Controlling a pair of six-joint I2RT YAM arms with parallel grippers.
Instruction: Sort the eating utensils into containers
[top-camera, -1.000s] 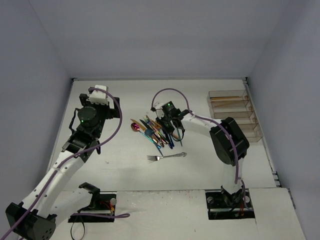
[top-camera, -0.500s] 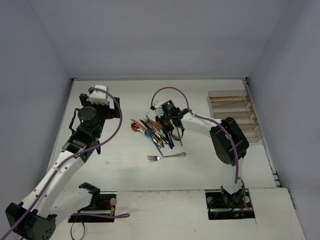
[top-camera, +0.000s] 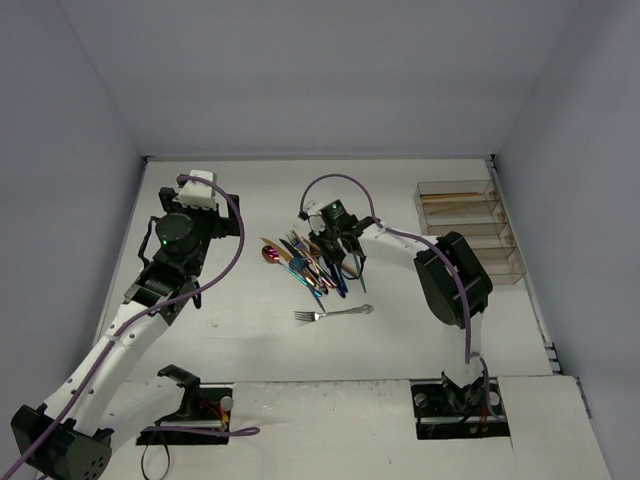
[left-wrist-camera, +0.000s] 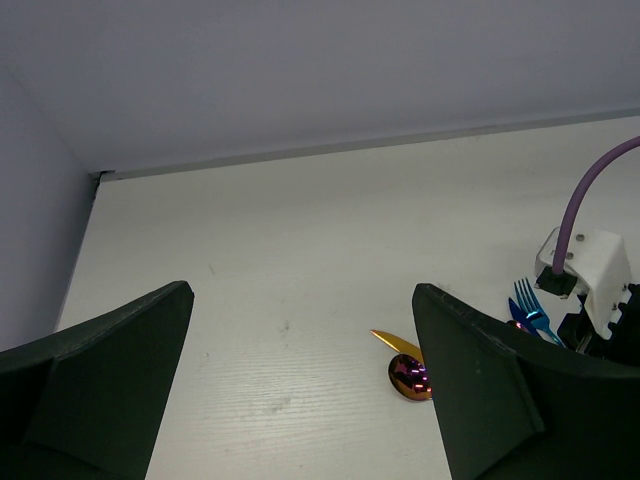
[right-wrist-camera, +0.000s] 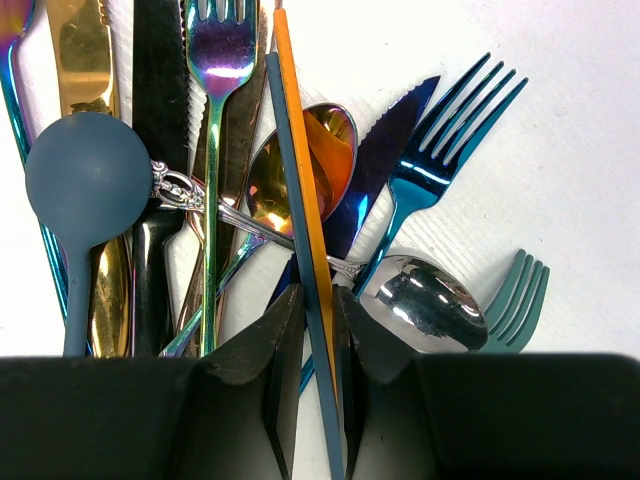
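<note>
Near the middle of the worktop, the right arm rises from its base at the near edge, folds at the elbow and stretches leftward, its wrist tipped down so that the right gripper sits on the pile of utensils. Its jaws are pinched in against a thin orange-and-blue utensil, which runs straight out from between the fingers and across the heap. The left arm sweeps up along the left edge, wrist raised toward the far left corner. The left gripper hangs over bare worktop with its jaws spread wide and nothing between them. A silver fork lies alone between the pile and the near edge, and a magenta spoon lies at the pile's left end. The clear trays stand along the right edge toward the far right corner, well apart from the pile. The farthest ones hold a few gold-brown pieces (too small to tell what kind). The pinched utensil shows only as a narrow strip in the right wrist view, and its near end runs out of the picture, so knife, fork or spoon cannot be told. The gripper body cuts off the handles of a teal fork and a matte blue-grey spoon. In the left wrist view one finger covers part of the magenta spoon and most of a blue fork.
</note>
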